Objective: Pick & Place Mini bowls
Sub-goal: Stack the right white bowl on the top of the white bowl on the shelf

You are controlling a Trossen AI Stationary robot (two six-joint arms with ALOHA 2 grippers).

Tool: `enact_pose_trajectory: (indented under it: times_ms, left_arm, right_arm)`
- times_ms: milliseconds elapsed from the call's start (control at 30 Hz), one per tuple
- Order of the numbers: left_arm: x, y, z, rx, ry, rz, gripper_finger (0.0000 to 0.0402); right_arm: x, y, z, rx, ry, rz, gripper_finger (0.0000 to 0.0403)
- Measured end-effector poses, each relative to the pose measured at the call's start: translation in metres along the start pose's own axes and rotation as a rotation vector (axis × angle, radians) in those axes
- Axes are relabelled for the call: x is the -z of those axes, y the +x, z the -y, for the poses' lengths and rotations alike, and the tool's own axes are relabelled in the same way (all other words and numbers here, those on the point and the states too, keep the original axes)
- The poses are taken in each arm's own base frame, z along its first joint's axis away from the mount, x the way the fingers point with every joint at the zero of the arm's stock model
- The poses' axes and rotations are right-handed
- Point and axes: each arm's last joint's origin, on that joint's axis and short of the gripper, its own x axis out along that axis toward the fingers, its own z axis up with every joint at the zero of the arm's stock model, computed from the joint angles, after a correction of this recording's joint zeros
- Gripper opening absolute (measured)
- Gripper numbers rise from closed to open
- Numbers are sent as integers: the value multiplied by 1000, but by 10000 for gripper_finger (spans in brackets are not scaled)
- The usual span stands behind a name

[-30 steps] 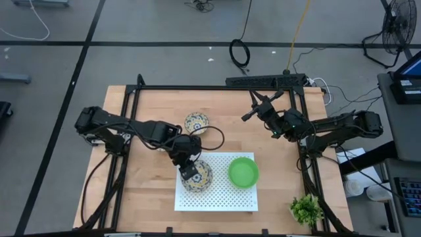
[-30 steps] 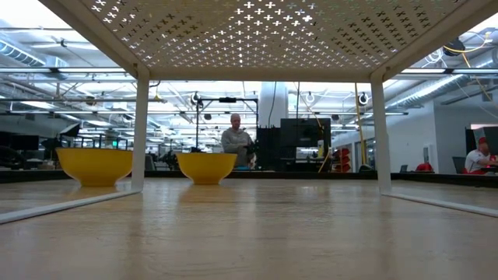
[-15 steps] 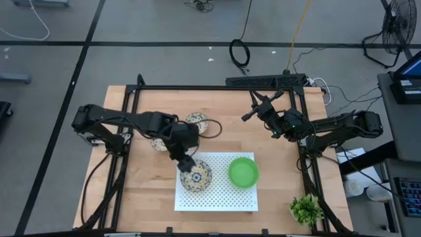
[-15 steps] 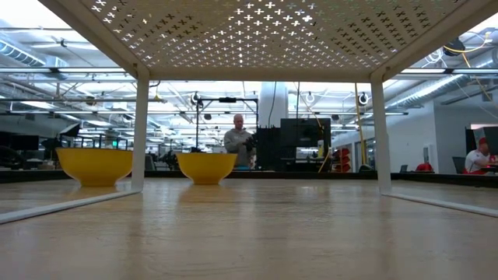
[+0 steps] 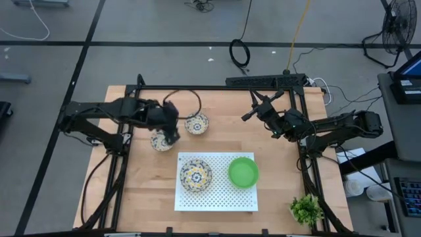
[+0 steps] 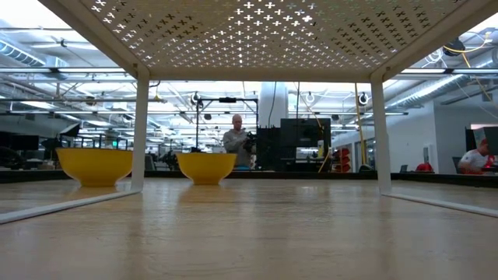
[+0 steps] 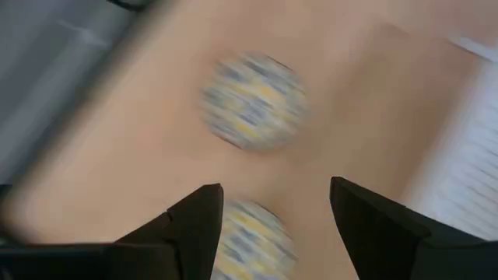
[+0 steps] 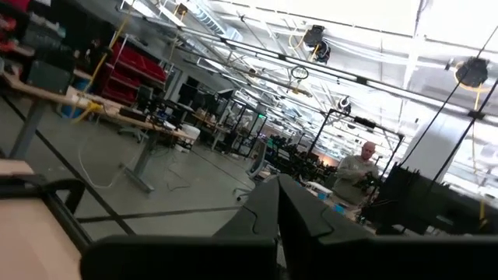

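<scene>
Pale wood-grain tabletop (image 5: 151, 191) fills my remote monitors, its near corner holding a small leafy plant (image 5: 306, 209). Nearest me sits a white perforated metal rack (image 5: 217, 197), flat and rectangular, carrying a round patterned bowl (image 5: 195, 174) with blue-and-yellow floral glaze beside a smooth, plain green bowl (image 5: 243, 172). Farther back, my left gripper (image 5: 170, 133) hovers with its dark fingers spread apart and holding nothing, high above the table near a second patterned bowl (image 5: 160, 140); a third floral bowl (image 5: 196, 123) rests just beyond, apart from the first. From table height I see two glossy rounded bowls (image 6: 206, 166) under the rack's cross-punched top. Across the table, my right gripper (image 5: 252, 112) waits raised near the far edge, fingers pressed together, empty.
</scene>
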Motion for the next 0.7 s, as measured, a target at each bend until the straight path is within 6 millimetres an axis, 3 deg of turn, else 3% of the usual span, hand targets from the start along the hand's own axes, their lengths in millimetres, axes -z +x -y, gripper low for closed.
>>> enact_pose_trajectory:
  times_ms: [133,367,533,700]
  left_arm:
    - [-17,11,-16,-210,-2,121,241]
    - [-55,62,-60,-71,45,9,241]
    - [-68,104,-98,-130,103,-94,241]
    - [-72,136,-122,-81,175,-166,241]
  right_arm:
    - [2,2,2,13,-30,-7,0]
    - [10,10,7,41,-67,-50,0]
    - [18,17,14,75,-65,-74,0]
    - [23,24,22,98,-79,-75,0]
